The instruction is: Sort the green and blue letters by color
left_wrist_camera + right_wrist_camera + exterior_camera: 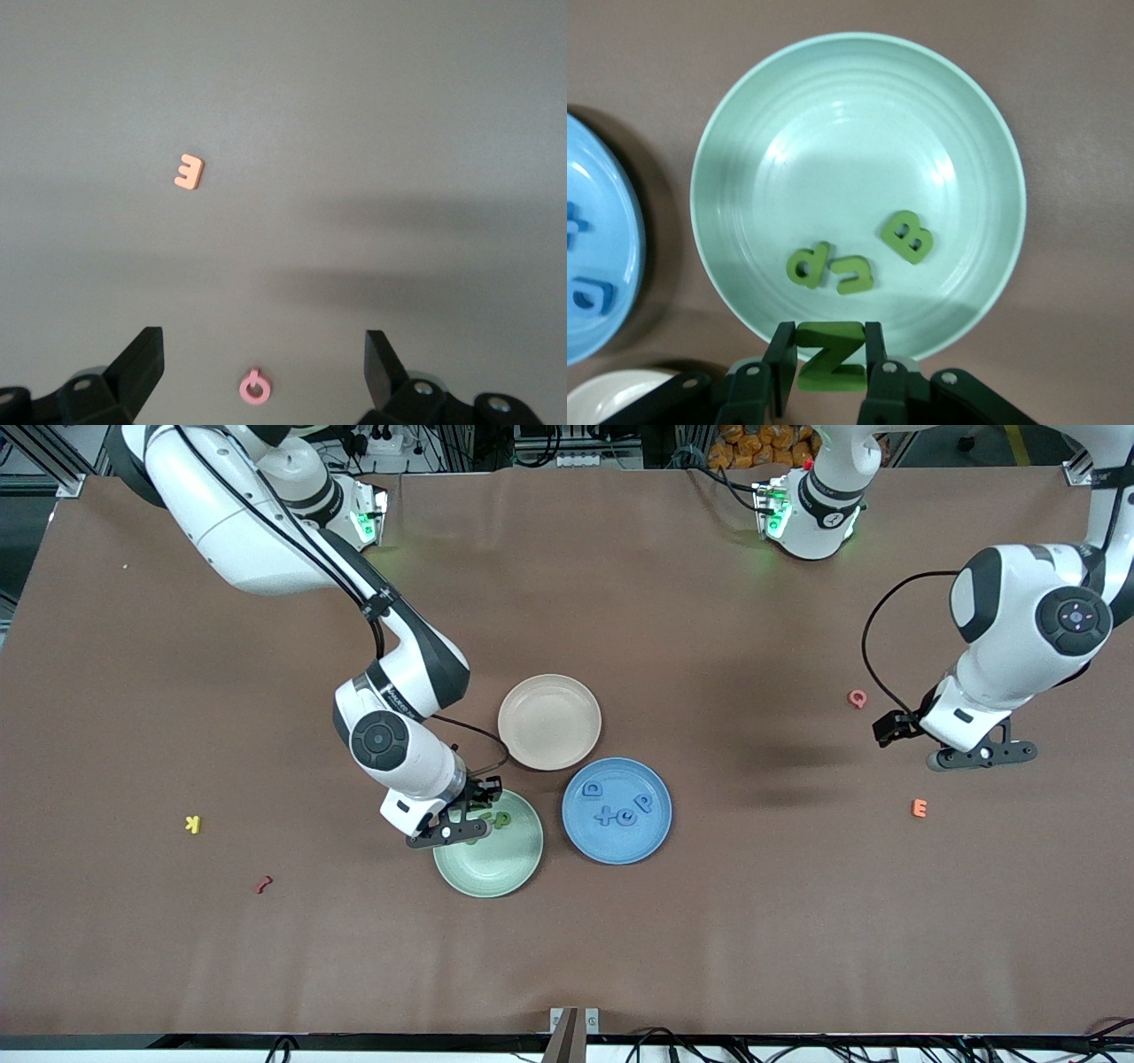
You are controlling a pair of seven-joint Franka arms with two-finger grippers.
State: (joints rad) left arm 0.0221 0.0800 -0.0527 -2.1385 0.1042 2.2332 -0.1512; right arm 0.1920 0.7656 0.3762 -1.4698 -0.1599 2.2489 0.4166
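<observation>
A: Right wrist view: right gripper (830, 359) clamped on green N (830, 356), over green plate (983, 159) rim, w/ three green letters (855, 257) inside.
B: Looks light, stiff, prob slick; pinch flat sides. Left gripper (264, 354)?
A: Moving, fingers apart, over pink Q (254, 388).

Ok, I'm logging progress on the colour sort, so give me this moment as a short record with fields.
green plate: three green letters lying in it
right gripper: shut on green N, over the green plate's rim
blue plate: four blue letters in it
beige plate: nothing in it
left gripper: open, moving above pink Q, orange E nearby
stray pieces: yellow K, red piece toward the right arm's end
</observation>
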